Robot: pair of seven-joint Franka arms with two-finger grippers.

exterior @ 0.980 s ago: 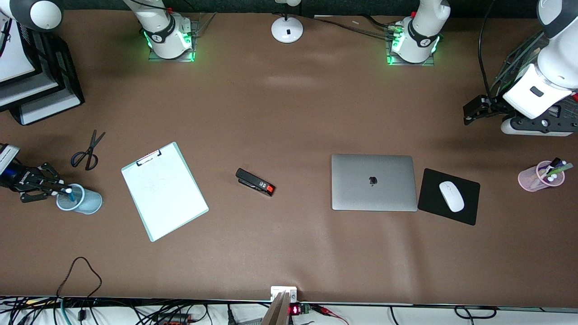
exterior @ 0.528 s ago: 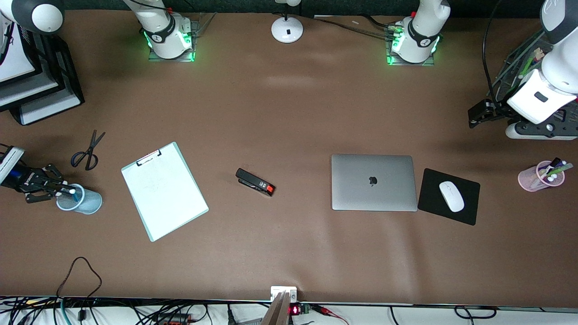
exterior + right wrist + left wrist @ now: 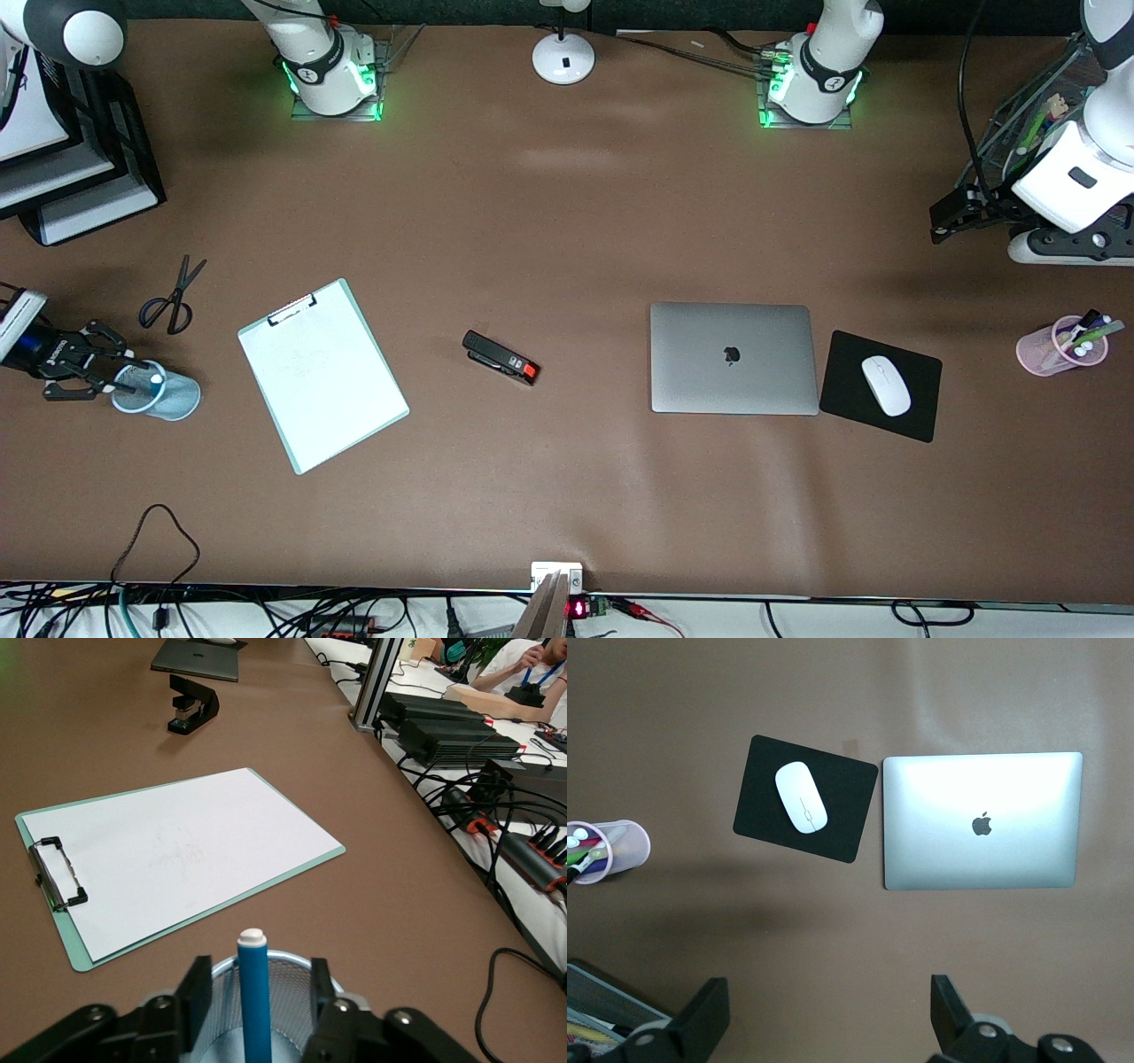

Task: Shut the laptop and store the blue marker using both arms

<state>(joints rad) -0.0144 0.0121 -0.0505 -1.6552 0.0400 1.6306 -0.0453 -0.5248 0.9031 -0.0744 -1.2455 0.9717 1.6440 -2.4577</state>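
The laptop [image 3: 733, 357] lies closed, lid up, on the brown table; it also shows in the left wrist view [image 3: 982, 820]. The blue marker [image 3: 255, 1001] stands white end up in a light-blue mesh cup [image 3: 182, 403] at the right arm's end of the table; only its white end [image 3: 157, 378] shows in the front view. My right gripper [image 3: 257, 988] is open, its fingers [image 3: 197, 988] on either side of the marker without touching it; it also shows in the front view [image 3: 96, 368], beside the cup. My left gripper [image 3: 829, 1010] is open and empty, up over the table's left-arm end [image 3: 952, 215].
A clipboard [image 3: 323, 375] and a black stapler [image 3: 500, 357] lie between the cup and the laptop, and scissors lie near the cup. A black mouse pad [image 3: 921, 416] with a white mouse [image 3: 886, 385] is beside the laptop. A pink pen cup [image 3: 1061, 346] and stacked paper trays [image 3: 62, 151] stand at the table's ends.
My right gripper has opened and let go of the marker, which now stands in the cup; the gripper drew back slightly. My left gripper has stayed up over its end of the table.
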